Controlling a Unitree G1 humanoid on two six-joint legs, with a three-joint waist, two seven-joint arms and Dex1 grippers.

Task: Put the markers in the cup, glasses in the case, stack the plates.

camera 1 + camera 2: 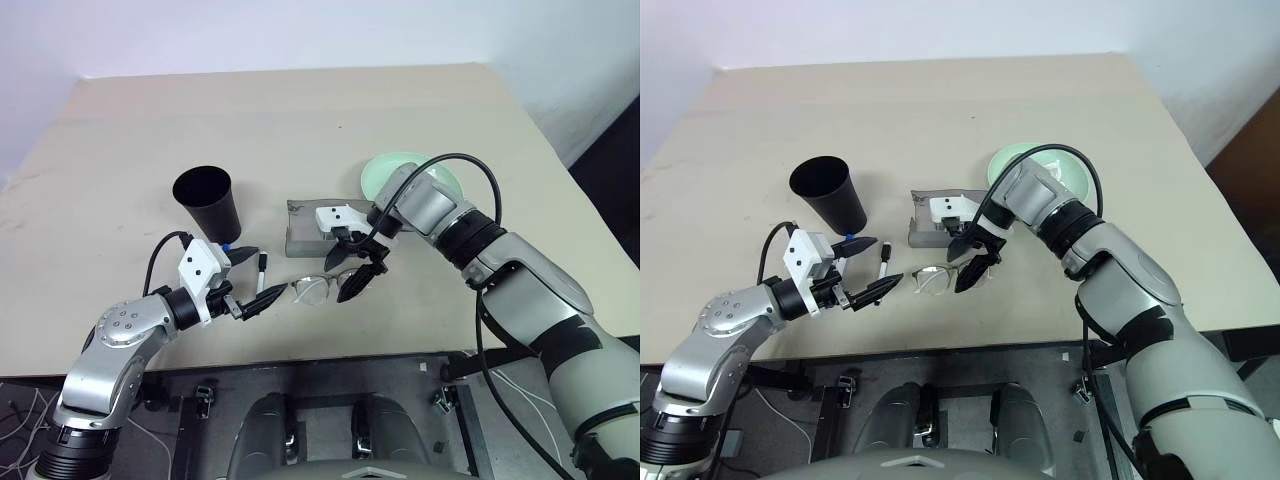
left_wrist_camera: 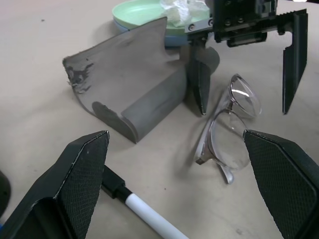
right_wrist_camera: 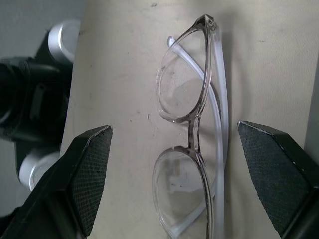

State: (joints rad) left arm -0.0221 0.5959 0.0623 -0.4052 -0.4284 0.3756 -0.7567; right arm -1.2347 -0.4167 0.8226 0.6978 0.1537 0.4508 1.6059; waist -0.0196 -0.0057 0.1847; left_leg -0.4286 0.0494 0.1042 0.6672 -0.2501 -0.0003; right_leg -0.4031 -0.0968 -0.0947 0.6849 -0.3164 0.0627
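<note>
L gripper (image 1: 247, 282) sits nearest the front edge of the table (image 1: 120, 170), fingers wide apart, nothing between them, pointing level toward the glasses (image 1: 315, 288). Black-cap marker (image 1: 261, 274) lies on the table right by its fingertips; not clear if touching. Blue-cap marker (image 1: 232, 251) pokes out just behind the L gripper, near the cup base, mostly hidden by the gripper body.

Surface: beige tabletop, matte, a few small dark specks. White wall behind the far edge; dark floor at right.

R gripper (image 1: 356, 268) comes in from the right, angled down over the right end of the glasses, fingers spread wide, holding nothing. In R wrist view the glasses (image 3: 192, 144) lie folded between the two pads, with clear gaps either side, no contact seen. Pale translucent frame, lenses clear, flat on the table.

Case (image 1: 303, 230), grey felt, stands open just behind the glasses, lid up; R gripper body partly covers it. Cup (image 1: 208, 201), black, upright, stands left of the case and behind the L gripper. Plates (image 1: 385, 170): mint green one on top of light blue, already stacked, behind the R arm, right of the case.
</note>
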